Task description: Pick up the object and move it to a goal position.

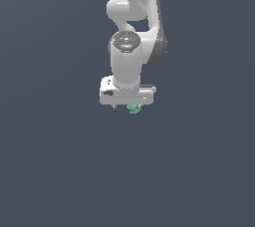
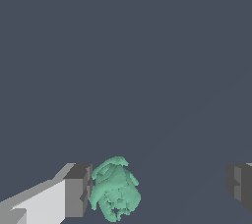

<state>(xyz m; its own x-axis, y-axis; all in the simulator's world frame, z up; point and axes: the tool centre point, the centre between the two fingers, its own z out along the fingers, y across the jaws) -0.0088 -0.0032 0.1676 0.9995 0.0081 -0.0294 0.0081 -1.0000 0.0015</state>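
The gripper stood wide open around the object, which lay just beside one finger. Centring the jaws before closing would probably avoid pushing it aside.

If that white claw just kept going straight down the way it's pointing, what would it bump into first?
Probably the little teal-green object. In the wrist view it sits between the open gripper fingers, close against one finger and well clear of the other. Depth is unclear, so the fingertips might reach the dark floor first.
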